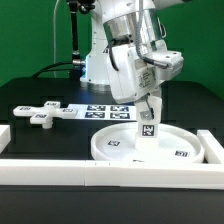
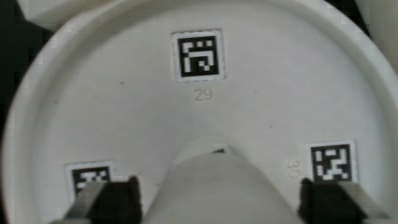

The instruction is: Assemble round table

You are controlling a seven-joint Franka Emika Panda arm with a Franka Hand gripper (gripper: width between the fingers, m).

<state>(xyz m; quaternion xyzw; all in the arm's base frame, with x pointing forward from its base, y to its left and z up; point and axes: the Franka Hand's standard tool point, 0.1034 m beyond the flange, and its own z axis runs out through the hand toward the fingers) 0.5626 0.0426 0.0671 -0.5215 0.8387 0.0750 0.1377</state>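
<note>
The gripper (image 1: 148, 113) is clamped on the short tagged leg (image 1: 148, 128), its fingers (image 2: 114, 196) pressed to either side; the leg stands upright directly under the tool, its lower end at the middle of the rimmed disc (image 1: 176, 135); whether it is seated there I cannot tell; the cross-shaped foot (image 1: 42, 114) lies well away from the gripper, past the marker board (image 1: 105, 110), towards the exterior view's left.

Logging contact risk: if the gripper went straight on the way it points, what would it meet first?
Probably the disc: the gripper points down at its middle, with the leg clamped between its fingers. Depth is unclear.
</note>
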